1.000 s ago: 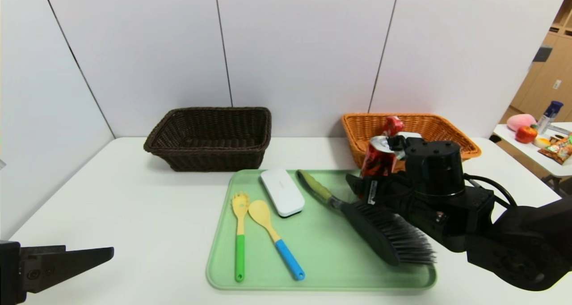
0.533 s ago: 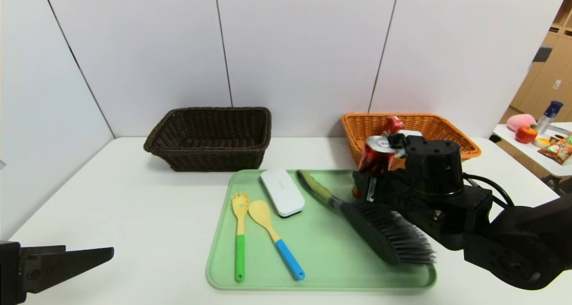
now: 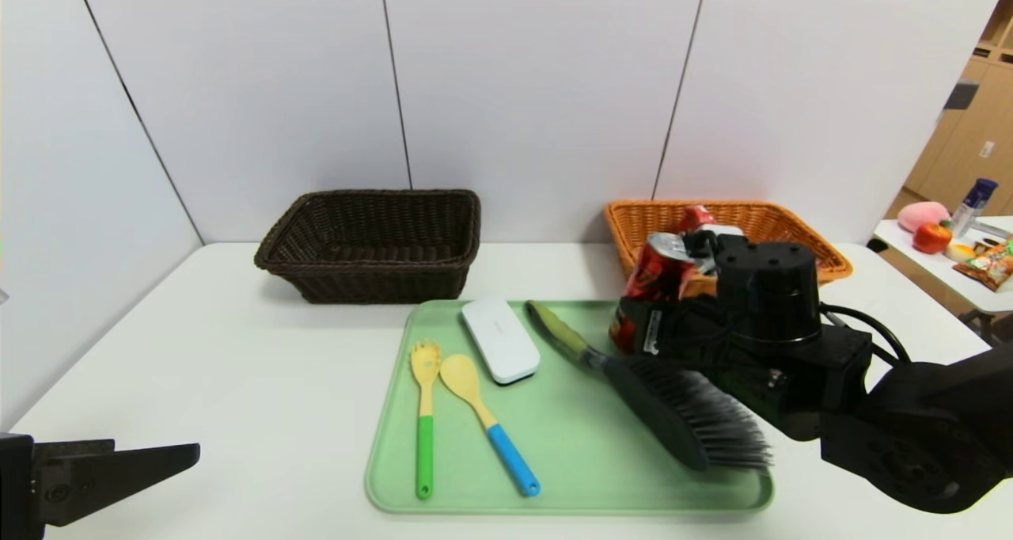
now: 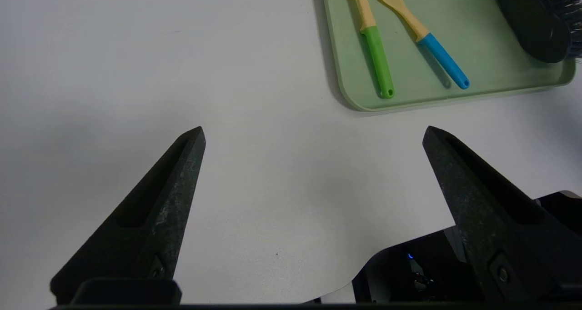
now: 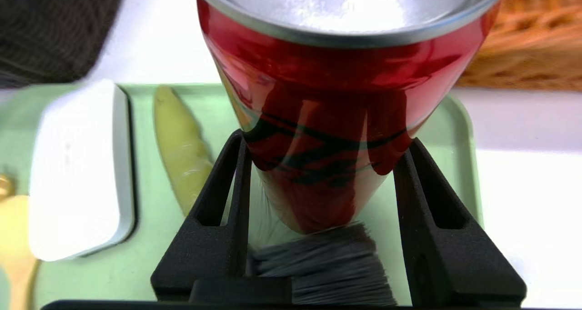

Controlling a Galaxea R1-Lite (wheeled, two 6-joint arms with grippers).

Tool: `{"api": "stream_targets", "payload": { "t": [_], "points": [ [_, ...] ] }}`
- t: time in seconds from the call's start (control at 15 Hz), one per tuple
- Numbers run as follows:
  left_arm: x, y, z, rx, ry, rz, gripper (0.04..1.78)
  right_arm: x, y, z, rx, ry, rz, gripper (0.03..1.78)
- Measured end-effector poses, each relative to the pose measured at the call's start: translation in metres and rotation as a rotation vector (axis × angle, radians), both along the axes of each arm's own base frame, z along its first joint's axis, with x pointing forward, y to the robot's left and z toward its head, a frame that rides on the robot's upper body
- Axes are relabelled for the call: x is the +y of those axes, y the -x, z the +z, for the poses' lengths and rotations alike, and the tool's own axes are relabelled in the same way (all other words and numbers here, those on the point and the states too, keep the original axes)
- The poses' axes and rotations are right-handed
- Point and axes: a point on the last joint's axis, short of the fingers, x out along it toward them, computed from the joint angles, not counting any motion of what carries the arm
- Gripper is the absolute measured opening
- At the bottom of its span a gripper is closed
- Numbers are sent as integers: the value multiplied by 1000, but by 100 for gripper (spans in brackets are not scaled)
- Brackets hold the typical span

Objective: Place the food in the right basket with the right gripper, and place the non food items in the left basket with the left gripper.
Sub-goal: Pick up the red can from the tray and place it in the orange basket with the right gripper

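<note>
Can: your tall slim red soda can with the silver top (image 5: 327,119) sits at the far right corner of the pale green plastic tray (image 3: 570,461), tilted toward the right, just in front of the orange-tan woven wicker basket (image 3: 791,223).
Right gripper: the black two-fingered right gripper (image 5: 320,182) has a finger pressed on each side of the can's lower body, so you're holding it.
Grip tip: the hold looks low on a leaning can; squeeze firm before you lift, or it may pivot.
Lift tip: go straight up first, clearing the grey-bristled black brush with the green handle (image 3: 657,397) just beside the can, then carry over the basket rim.
Already in: a small shiny red snack packet (image 3: 696,217) shows inside the orange basket.
Left gripper: the black left gripper (image 4: 313,210) is parked over bare table at the near left, jaws wide, holding nothing.
</note>
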Motion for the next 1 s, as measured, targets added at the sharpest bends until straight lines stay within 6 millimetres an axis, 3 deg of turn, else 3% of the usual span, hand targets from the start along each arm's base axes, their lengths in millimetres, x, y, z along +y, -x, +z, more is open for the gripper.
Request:
{"api": "stream_targets", "payload": {
  "t": [0.4,0.67,0.87,1.0],
  "points": [
    [0,0,0,0,0,0,169,5,26,41,-106,-79,82,89],
    [0,0,0,0,0,-1,169,1,42,79,-204,-148,130,89],
    [0,0,0,0,0,0,169,-12,34,113,-251,-172,95,89],
    [0,0,0,0,-1,0,169,-34,19,138,-275,-174,36,89]
  ]
}}
